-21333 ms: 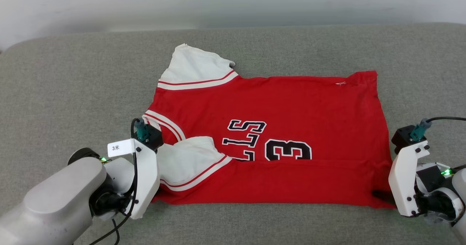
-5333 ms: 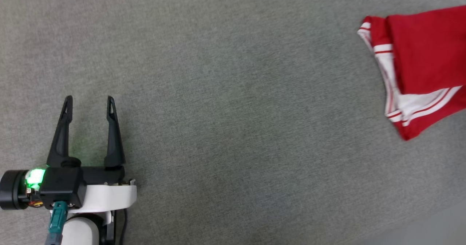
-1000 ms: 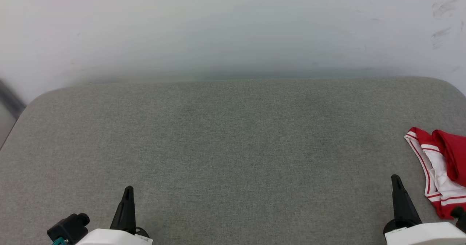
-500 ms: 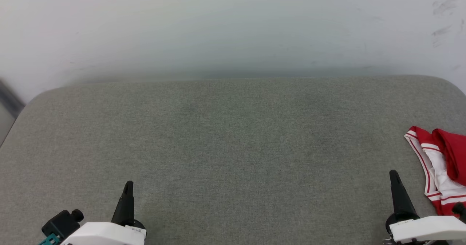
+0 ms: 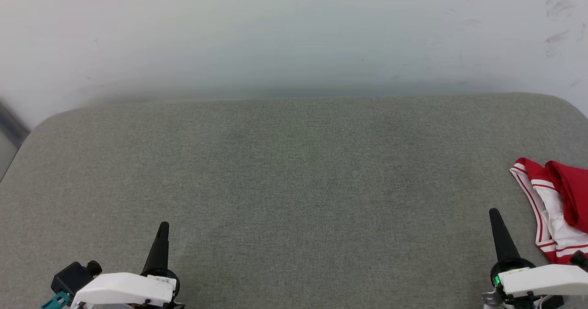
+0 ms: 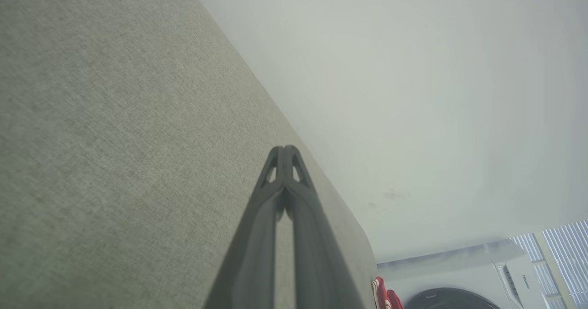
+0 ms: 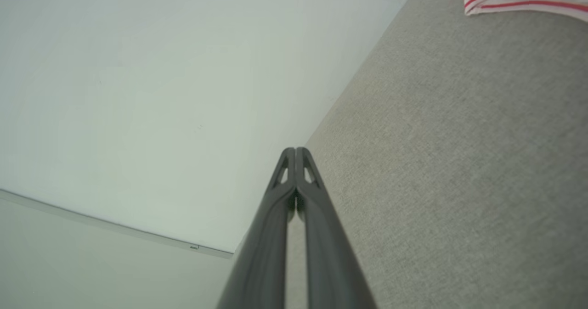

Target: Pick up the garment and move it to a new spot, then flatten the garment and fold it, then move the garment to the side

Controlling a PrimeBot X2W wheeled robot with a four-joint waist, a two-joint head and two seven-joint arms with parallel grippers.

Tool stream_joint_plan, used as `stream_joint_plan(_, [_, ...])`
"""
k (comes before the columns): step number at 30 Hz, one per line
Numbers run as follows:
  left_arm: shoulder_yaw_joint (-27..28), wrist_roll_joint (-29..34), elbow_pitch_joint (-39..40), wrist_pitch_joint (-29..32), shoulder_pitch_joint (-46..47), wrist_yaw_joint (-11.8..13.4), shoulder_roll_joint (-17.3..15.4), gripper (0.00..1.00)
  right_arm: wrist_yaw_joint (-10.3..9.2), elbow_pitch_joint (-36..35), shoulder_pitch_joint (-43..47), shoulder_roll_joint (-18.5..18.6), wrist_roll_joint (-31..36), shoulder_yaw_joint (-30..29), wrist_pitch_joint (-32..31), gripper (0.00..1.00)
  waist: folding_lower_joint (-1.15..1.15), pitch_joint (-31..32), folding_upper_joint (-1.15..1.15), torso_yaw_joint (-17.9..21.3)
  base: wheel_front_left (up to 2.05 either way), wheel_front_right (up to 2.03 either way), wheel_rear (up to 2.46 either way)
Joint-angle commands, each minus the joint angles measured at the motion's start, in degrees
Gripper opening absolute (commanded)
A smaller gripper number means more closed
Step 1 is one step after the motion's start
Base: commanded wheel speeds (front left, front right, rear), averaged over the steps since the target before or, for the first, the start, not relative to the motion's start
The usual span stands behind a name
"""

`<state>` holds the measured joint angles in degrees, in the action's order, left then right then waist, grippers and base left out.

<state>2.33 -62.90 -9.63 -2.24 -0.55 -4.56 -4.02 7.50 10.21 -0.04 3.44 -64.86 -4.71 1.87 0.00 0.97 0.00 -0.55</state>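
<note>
Left gripper [image 5: 162, 227] was closed, its two dark fingers pressed tip to tip with nothing between them. It sat at the lower left of the head view, fingers pointing away from the robot over the grey fabric surface [image 5: 294, 185]. It was well above the fabric, not touching it. Its white wrist housing [image 5: 124, 288] showed under it at the bottom edge. In the left wrist view the closed fingers ran along the far edge of the grey surface where it met the white wall [image 6: 413, 93].

Right gripper [image 5: 495, 215] was also closed and held nothing, tips together in the right wrist view. It sat at the lower right of the head view, fingers pointing the same way as the left one's, and well apart from it.

The garment [image 5: 558, 208] lay on the grey surface at the far right edge of the head view, cut off by the frame. It was bunched or folded, red body on top, with the white sleeve and red-and-white striped trim showing on its left side. It was just beside the right gripper, to that gripper's right, and not touching the fingers. The right wrist view caught its striped edge at the top right corner.

A white washing machine [image 6: 459, 277] stood beyond the surface's end, in the left wrist view.
</note>
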Motion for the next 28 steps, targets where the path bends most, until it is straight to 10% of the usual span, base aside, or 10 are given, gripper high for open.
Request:
stream_joint_plan(1, [0.2, -1.2, 0.3, 0.2, 1.6, -0.5, -0.3, 0.00, -0.01, -0.2, -1.5, 0.5, -1.1, -0.1, -0.5, 0.00, 0.00, 0.0, 0.00, 0.0, 0.00, 0.00, 0.00])
stream_joint_plan(28, [1.5, -16.6, -2.2, 4.1, 4.4, -1.9, -0.2, 0.00, -0.01, 1.9, -4.1, 0.3, -15.3, -0.6, -4.3, 0.00, 0.00, -0.5, 0.00, 0.3, 0.00, 0.00, 0.00])
